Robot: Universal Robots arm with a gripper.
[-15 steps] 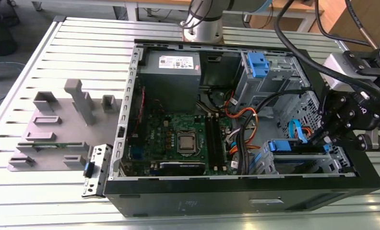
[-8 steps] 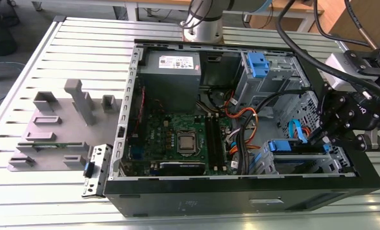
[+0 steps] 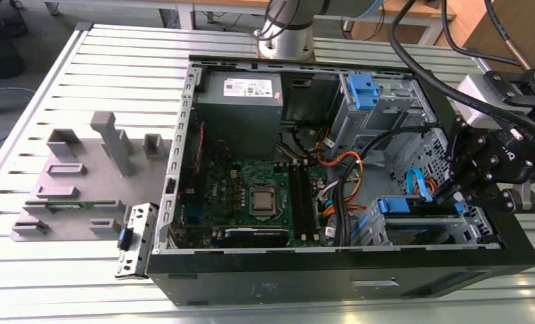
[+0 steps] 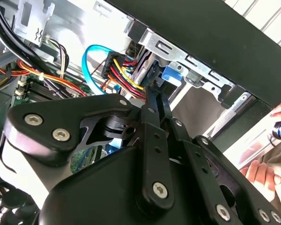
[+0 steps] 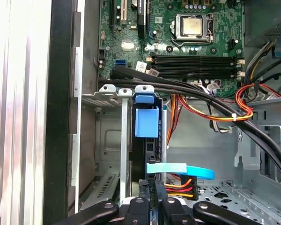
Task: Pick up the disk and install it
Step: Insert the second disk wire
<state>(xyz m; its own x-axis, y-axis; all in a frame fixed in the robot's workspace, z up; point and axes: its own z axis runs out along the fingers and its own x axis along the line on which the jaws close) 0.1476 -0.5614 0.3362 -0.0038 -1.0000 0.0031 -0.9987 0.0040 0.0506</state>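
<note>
1. Exterior view's left, well outside the PC case [image 3: 340, 273]: grey fixture blocks [image 3: 78, 182] sit on the slatted table [image 3: 33, 283]. A small loose bracket [image 3: 134, 239] leans against the case's near corner
2. Inside the case, left part: grey PSU box [image 3: 240, 94] at the far wall, w/ the motherboard [image 3: 249, 189] and its bare CPU [image 3: 262, 200] below it
3. Mid case: orange/red/black cable bundle [image 3: 340, 165] runs toward the drive cage
4. Right part of the case: the disk [image 5: 151, 150] stands on edge in the drive cage, its blue rail tab [image 5: 146, 121] toward the motherboard. A flat blue data cable [image 5: 178, 169] is just beside it
5. The gripper [image 5: 153, 194] is at the case's right side, reaching in at the cage. Its fingers [image 4: 154, 101] are shut together at the disk's end, not around it
6. A person's hand [image 4: 257, 174] is just outside the case wall
</note>
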